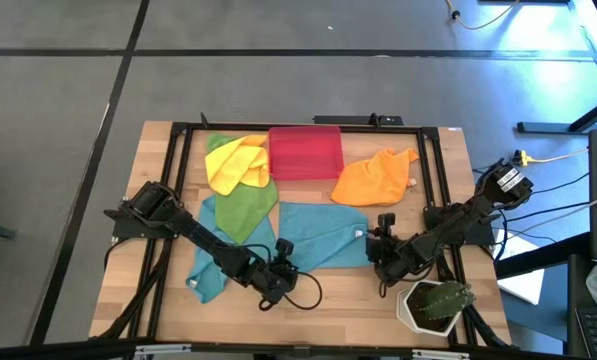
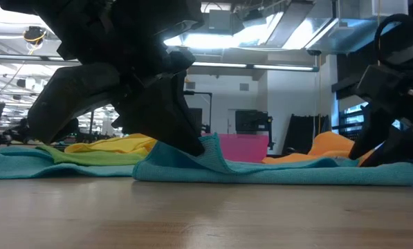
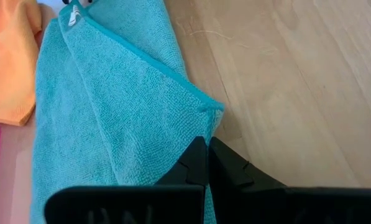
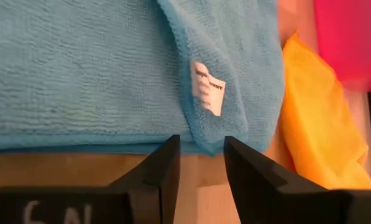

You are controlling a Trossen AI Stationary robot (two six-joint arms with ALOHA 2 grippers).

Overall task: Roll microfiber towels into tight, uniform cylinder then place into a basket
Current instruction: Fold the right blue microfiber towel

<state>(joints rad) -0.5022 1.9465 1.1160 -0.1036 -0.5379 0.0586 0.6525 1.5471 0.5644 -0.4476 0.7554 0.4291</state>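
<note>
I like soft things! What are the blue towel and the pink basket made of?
The blue towel looks like soft, fuzzy microfiber cloth: tiny loops show, plus a stitched edge and a white tag. The pink basket seems to be smooth plastic, with flat, even, stiff-looking sides, though that is less sure.

Our left hand (image 1: pixel 281 268) sits low with its fingers (image 3: pixel 201 163) pressed fully together. Our right hand (image 1: pixel 381 243) sits low too, well apart from the left hand, its fingers (image 4: pixel 166 163) parted by a narrow gap. Both arms reach inward.
</note>
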